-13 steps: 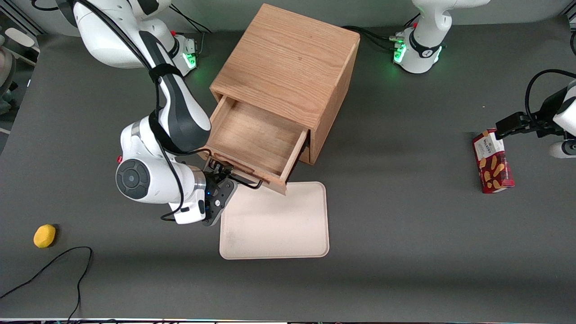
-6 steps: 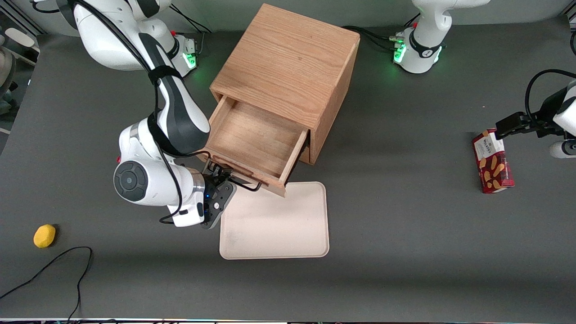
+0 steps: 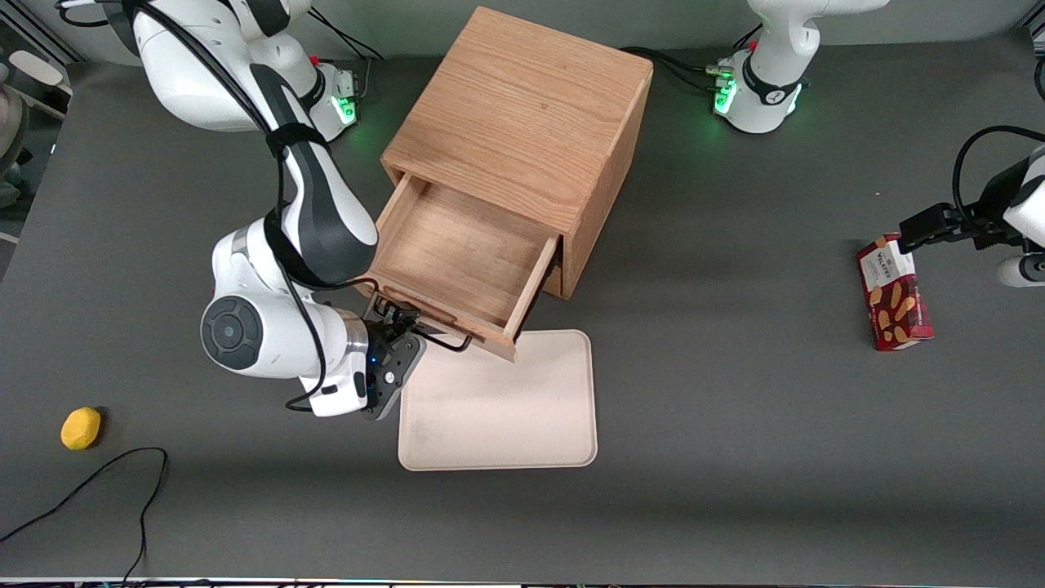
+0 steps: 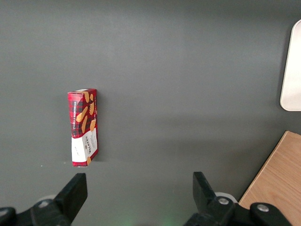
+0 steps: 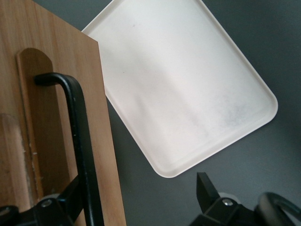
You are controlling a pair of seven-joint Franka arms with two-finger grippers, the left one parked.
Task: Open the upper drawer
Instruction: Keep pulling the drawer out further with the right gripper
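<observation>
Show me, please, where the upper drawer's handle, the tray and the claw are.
upper drawer handle point(image 5: 77, 127), right wrist view, on the black bar.
tray point(image 3: 506, 408), front view, on its bare floor.
claw point(image 3: 406, 327), front view, between its fingertips, at the handle.

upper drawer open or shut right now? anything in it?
Open and empty. The upper drawer juts out of the cabinet over the tray, bare wood floor showing. The gripper is at its handle.
</observation>
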